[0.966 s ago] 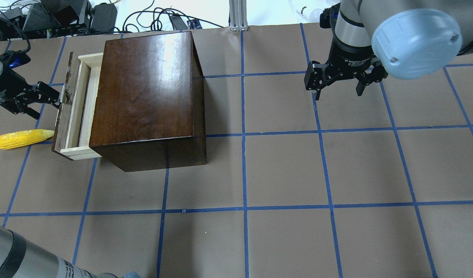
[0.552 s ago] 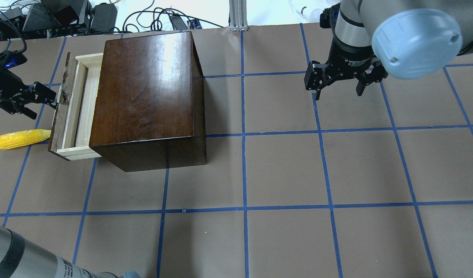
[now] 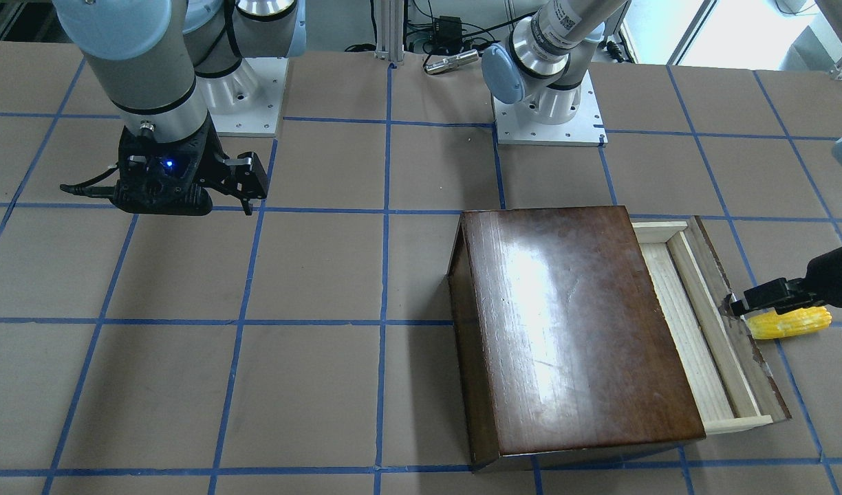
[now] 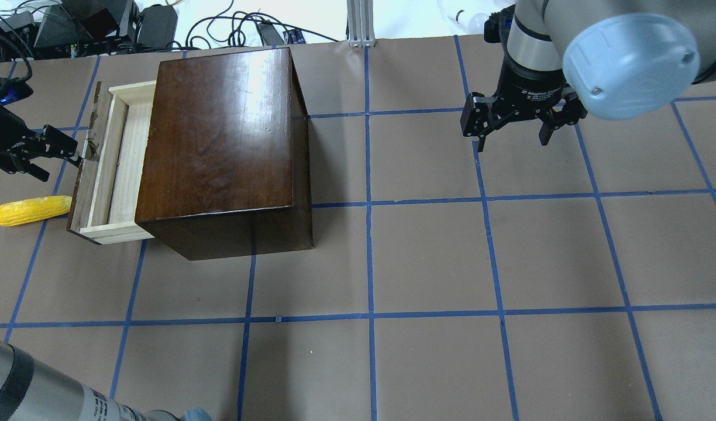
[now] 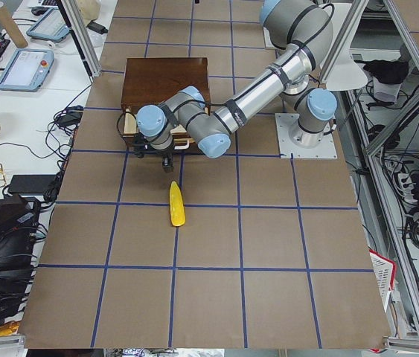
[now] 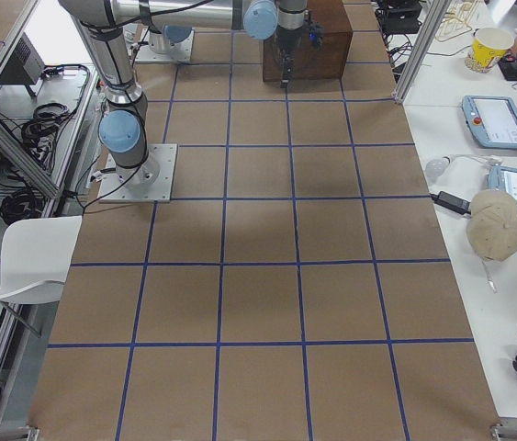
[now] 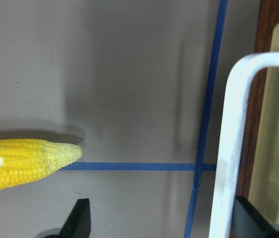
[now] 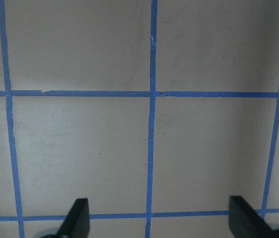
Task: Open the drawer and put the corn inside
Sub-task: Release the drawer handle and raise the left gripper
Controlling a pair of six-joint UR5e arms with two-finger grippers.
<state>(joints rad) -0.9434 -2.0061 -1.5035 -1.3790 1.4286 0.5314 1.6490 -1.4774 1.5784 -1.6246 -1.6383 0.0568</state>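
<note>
Pale wood drawer (image 4: pixel 121 158) partly pulled out of dark glossy box (image 4: pixel 217 146), on box side facing left arm; inside shows bare boards. Yellow corn (image 4: pixel 30 210) lies on table (image 4: pixel 428 257) outside drawer, near its dark front panel, pointed tip toward box. Left gripper (image 4: pixel 58 161) at drawer front, fingers spread wide, white handle (image 7: pixel 231 148) between them close to one finger, not clamped. Right gripper (image 4: pixel 513 142) hangs over table well away from box on opposite side, fingers wide apart, holding nothing.
</note>
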